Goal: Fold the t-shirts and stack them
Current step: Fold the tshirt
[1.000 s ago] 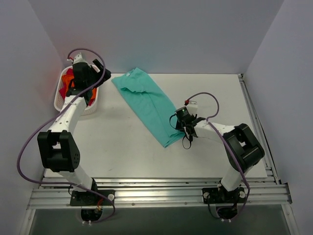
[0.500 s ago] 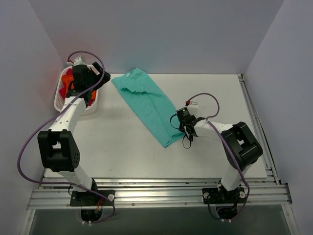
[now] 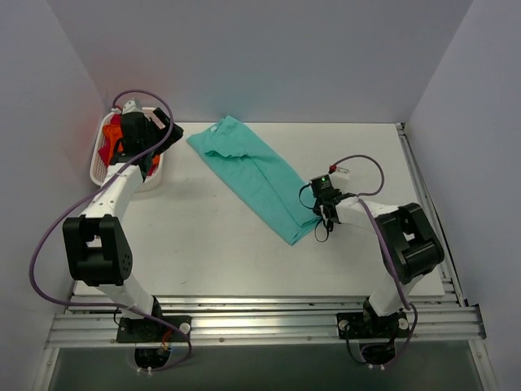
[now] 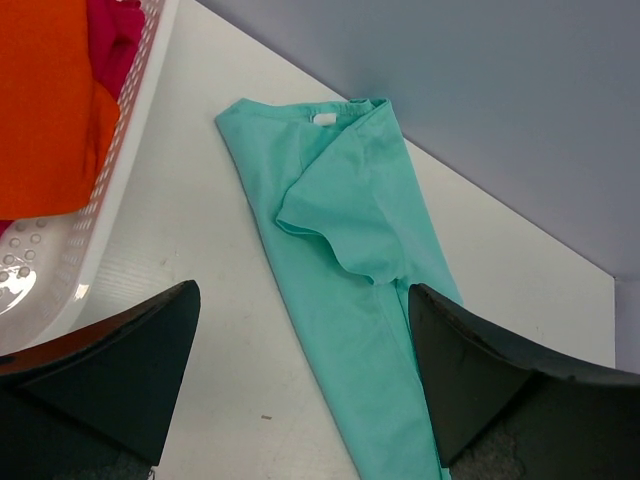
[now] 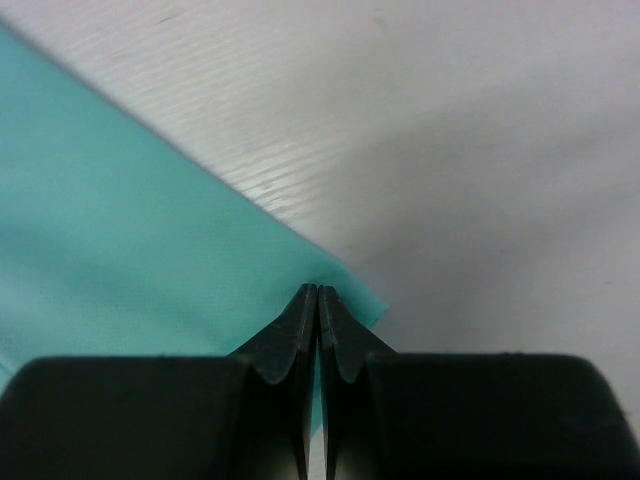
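The teal-green t-shirt [image 3: 252, 175] lies folded lengthwise in a long diagonal strip on the table, collar toward the back left. My right gripper [image 3: 319, 221] is shut on the near right corner of its hem; in the right wrist view the fingers [image 5: 318, 290] pinch the teal cloth [image 5: 120, 230]. My left gripper [image 3: 151, 130] hangs open over the white basket [image 3: 102, 167], nothing between its fingers [image 4: 303, 290]. In the basket lie an orange t-shirt [image 4: 40, 100] and a magenta one [image 4: 115, 35]. The left wrist view also shows the teal t-shirt [image 4: 360, 250].
The basket's lattice wall [image 4: 120, 180] stands at the table's back left corner, against the left wall. A metal rail [image 3: 423, 187] runs along the table's right edge. Bare white table [image 3: 203, 244] lies between the arms.
My right gripper has shut on the teal t-shirt's hem corner and pulled it to the right; the strip has shifted with it. The left gripper has sunk slightly.
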`<state>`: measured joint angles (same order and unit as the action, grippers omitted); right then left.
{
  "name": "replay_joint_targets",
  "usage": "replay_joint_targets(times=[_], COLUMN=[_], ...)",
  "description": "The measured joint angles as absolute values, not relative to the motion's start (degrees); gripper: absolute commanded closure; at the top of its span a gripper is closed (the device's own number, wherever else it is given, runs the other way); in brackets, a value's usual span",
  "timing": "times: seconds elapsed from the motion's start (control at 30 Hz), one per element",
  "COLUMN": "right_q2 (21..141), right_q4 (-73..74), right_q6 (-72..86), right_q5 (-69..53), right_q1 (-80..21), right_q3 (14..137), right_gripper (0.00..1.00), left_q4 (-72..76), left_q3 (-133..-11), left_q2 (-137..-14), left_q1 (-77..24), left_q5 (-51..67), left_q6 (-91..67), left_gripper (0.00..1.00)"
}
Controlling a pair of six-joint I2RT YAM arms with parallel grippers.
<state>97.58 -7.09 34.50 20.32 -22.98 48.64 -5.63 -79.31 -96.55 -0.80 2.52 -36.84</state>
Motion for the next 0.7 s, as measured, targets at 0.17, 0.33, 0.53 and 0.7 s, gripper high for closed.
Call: replay_joint_targets(times=[0.17,0.33,0.53,0.7], right_q2=[96.86,96.38,95.83,96.79], right_q4=[-7.11,-7.35,-8.25,-10.17], right_q6=[35.48,37.10,42.09,46.59], right_q5=[20.27,18.55,15.49,14.63], right_q1=[-18.55,-20.27,-34.94,-46.92], right_q3=[47.42,46.98,46.37,46.50], right_gripper=[1.00,1.00,1.00,1.00], left_q4=[-5.28,-4.84,-3.70,-4.08], left_q3=[-78.46,-78.19,-75.83,-72.42], left_q2=[-95.85,-94.83,-92.75,-89.67], left_q1=[-0.67,-0.64,-0.64,-0.67], left_q5=[3.14,4.03,4.95,5.04], left_q6=[-36.88,-37.10,-37.39,-37.45], left_gripper=[0.06,0.06,0.06,0.06])
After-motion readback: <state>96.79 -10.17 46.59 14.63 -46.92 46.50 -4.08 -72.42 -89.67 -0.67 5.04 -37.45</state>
